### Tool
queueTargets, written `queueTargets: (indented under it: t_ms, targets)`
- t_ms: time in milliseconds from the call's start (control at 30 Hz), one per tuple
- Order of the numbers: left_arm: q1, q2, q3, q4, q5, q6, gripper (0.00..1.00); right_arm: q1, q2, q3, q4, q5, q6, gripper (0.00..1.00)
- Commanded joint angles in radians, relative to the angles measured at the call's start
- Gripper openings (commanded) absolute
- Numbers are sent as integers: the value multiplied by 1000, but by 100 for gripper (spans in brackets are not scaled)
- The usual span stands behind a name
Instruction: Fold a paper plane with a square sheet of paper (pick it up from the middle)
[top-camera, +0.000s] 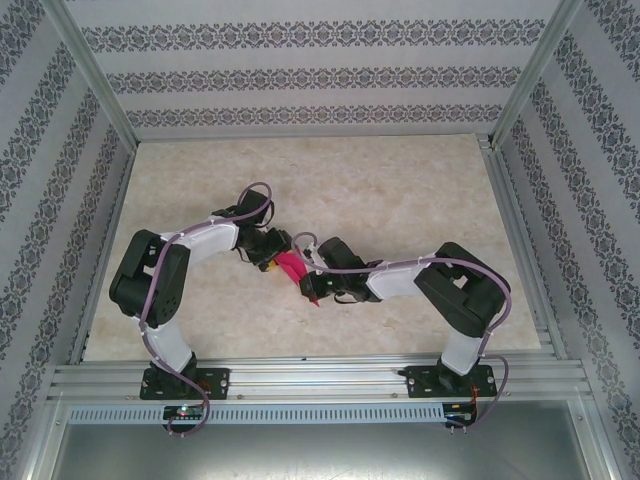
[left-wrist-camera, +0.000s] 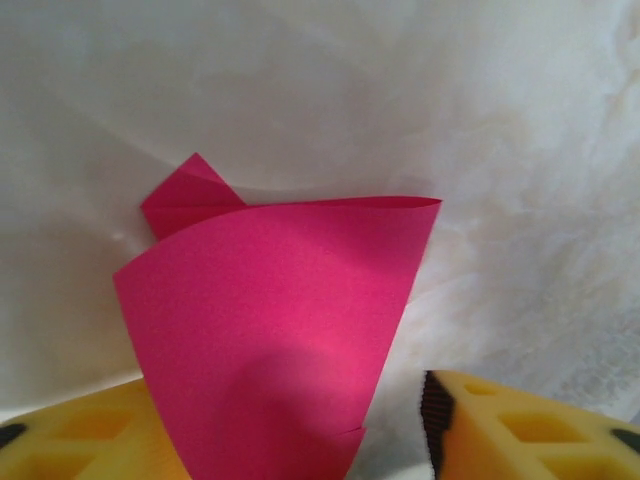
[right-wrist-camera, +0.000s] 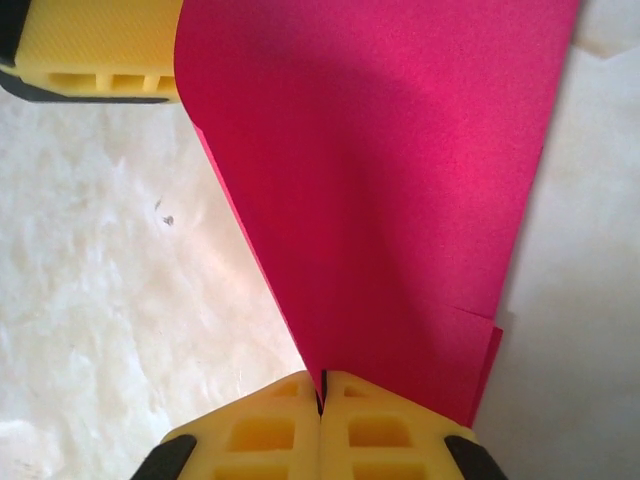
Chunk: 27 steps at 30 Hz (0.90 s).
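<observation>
The square sheet of paper (top-camera: 291, 267) is magenta-pink, partly folded and curled, and hangs between my two grippers over the middle of the table. My right gripper (right-wrist-camera: 320, 395) is shut on its lower edge, and the sheet (right-wrist-camera: 380, 180) rises away from the yellow fingers (right-wrist-camera: 390, 435). My left gripper (left-wrist-camera: 290, 440) stands open around the other end. The sheet (left-wrist-camera: 280, 320) leans against the left finger (left-wrist-camera: 90, 435), and a gap separates it from the right finger (left-wrist-camera: 500, 420). A small folded corner (left-wrist-camera: 185, 195) sticks up behind. From above, the left gripper (top-camera: 270, 260) and right gripper (top-camera: 313, 290) sit close together.
The marble-patterned table (top-camera: 400, 190) spreads around both arms. Aluminium rails (top-camera: 320, 378) run along the near edge, and patterned walls (top-camera: 300, 75) close off the back and sides. A yellow finger of the left gripper (right-wrist-camera: 100, 50) shows at the upper left of the right wrist view.
</observation>
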Motion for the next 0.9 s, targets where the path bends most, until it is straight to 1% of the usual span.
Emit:
queueTargets:
  t_ms: [0,167,233,300,400,467,667,733,867]
  targets:
    - [19,4,16,-76,-5,4,51,26,-35,21,-61,131,-99,7]
    - [19,8,20,-98,2,21,32,61,-60,7,-53,214,-159,9]
    - [19,13,25,-104,13,27,23,78,-75,0,-44,245,-187,9]
    - [19,15,24,-104,22,30,11,95,-90,-6,-49,295,-218,13]
    - [20,17,25,-108,25,35,3,120,-104,-19,-53,362,-269,17]
    - [21,14,30,-112,30,36,0,139,-111,-29,-53,408,-313,21]
    - [26,12,47,-117,42,39,0,187,-93,-13,-91,502,-407,26]
    - [28,14,47,-115,48,41,0,197,-91,-13,-88,523,-426,26]
    - [30,14,46,-113,55,41,0,201,-92,-9,-83,539,-432,23]
